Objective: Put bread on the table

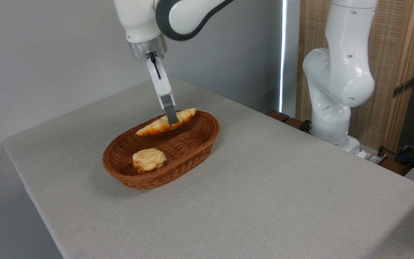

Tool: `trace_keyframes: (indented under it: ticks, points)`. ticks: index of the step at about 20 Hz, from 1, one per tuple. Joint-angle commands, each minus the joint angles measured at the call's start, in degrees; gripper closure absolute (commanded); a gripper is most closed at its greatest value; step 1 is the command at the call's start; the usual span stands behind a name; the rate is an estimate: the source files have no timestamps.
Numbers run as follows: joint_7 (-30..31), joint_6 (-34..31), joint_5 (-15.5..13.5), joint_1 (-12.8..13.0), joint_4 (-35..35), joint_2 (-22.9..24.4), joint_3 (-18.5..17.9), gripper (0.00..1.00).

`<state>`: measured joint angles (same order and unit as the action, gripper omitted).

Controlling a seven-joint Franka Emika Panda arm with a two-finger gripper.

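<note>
Camera view: the long golden-orange braided bread (156, 126) hangs above the brown oval wicker basket (192, 151), its long axis running lower-left to upper-right, clamped mid-length by the grey two-finger gripper (172, 121). A small pale round bun (148, 160) lies inside the basket on the light grey-beige clothed table (282, 187).

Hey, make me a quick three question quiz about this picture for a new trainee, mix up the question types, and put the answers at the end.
1. True or false: the long bread lies flat on the table.
2. Multiple choice: where is the small round bun? A) on the cloth beside the basket B) inside the wicker basket C) between the gripper's fingers
3. Short answer: what does the gripper grip?

Key
1. False: it is tilted, raised over the basket's far side, held by the gripper.
2. B
3. The long bread, near its middle.
</note>
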<state>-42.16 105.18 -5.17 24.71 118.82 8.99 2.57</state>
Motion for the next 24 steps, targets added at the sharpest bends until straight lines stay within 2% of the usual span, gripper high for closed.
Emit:
trace_keyframes:
  ticks: [1,5,9,10,11,12,13,14,15,24]
  points:
    - [0.24,-6.38,-0.37,-0.36,-4.99,1.29,-4.67,0.73]
    - [-0.38,-9.91,0.77,-0.45,-7.99,2.87,-11.87,0.73]
    - [-0.73,-9.39,8.31,-0.45,-8.17,2.87,-17.67,0.73]
    - [-0.73,-9.21,9.21,-0.45,-8.17,2.87,-19.17,0.71]
    - [-0.73,-9.12,9.39,-0.45,-8.17,2.87,-20.49,0.65]
    - [-0.82,-8.95,9.48,-0.45,-8.17,2.87,-21.63,0.53]
    - [-0.73,-9.03,9.74,-0.45,-8.08,2.79,-22.25,0.24]
    - [-0.73,-9.03,10.87,-0.45,-8.08,2.79,-22.35,0.0]
    - [-0.73,-8.94,11.67,-0.45,-8.08,2.79,-22.35,0.0]
    - [-0.82,-8.94,11.85,-0.45,-7.99,2.17,-22.35,0.0]
